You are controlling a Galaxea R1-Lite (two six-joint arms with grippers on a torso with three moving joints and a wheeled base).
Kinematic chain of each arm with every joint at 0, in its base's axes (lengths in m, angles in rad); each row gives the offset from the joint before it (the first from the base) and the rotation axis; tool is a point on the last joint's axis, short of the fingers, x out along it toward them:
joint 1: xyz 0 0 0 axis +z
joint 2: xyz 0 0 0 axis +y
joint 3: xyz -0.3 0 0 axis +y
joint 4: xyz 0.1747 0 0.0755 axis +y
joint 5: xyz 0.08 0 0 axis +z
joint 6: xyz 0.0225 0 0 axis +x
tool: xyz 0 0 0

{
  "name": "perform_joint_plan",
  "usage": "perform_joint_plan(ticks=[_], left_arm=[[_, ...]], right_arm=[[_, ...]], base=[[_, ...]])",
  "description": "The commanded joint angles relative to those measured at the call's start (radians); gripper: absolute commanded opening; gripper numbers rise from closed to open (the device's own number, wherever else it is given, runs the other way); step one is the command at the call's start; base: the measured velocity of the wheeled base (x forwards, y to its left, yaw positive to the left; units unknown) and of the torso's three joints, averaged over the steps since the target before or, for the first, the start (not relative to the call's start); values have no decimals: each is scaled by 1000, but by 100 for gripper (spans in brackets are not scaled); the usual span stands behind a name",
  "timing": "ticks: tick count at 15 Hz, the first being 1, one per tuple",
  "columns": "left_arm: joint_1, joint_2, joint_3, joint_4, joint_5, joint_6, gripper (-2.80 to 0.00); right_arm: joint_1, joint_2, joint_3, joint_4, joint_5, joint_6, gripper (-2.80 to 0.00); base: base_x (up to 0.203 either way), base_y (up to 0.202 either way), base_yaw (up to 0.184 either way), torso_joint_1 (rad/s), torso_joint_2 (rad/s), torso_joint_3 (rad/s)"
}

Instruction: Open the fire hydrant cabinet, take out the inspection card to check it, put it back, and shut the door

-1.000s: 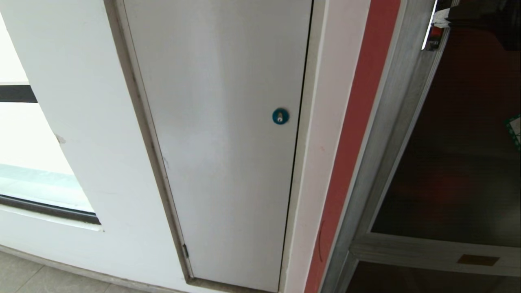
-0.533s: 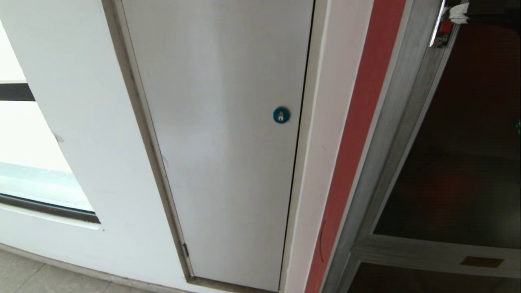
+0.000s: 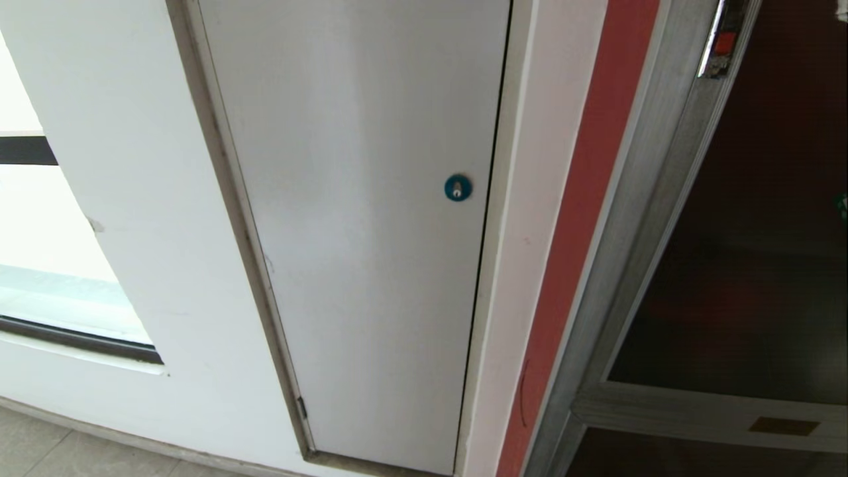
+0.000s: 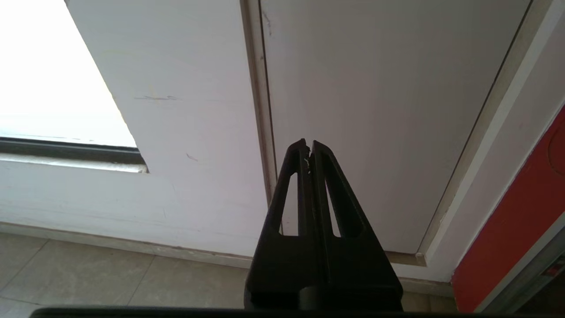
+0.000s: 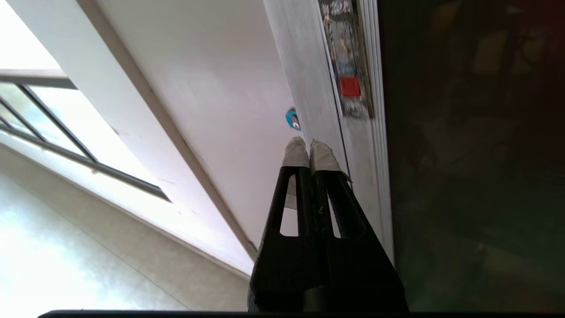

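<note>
Grey-white panel [image 3: 358, 218] with a blue lock [image 3: 457, 187]; dark glass door [image 3: 748, 252], orange-red button [image 3: 725, 43].

Both your tools are closed and empty.

Your right tool [image 5: 308, 148] has its two black fingers pressed together, the grey-taped tips [image 5: 295, 152] meeting with nothing between them; in its wrist view it points up and forward. Your left tool [image 4: 308, 145] is likewise pinched to a point, its bare black fingers [image 4: 326, 185] flush along their length, holding nothing, aimed level and slightly down. Only the right tool's taped tip shows in your head view, at the top right edge.
</note>
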Motion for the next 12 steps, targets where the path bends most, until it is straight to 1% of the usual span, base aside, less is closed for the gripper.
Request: perform_joint_plan(ticks=[1,4,8,12], left_arm=[[0,1,6,0,0,0,-280],[0,1,6,0,0,0,-280],[0,1,6,0,0,0,-280],[0,1,6,0,0,0,-280]], right_arm=[[1,-77,5,19,2,-21,-280],[1,-121,23,59,0,-26,-280],[1,-165,71,66,2,-23,-280],[1,-249,172,66,-12,-23,-280]], base=[[0,0,0,0,0,0],[0,0,0,0,0,0],[0,0,0,0,0,0],[0,0,0,0,0,0]])
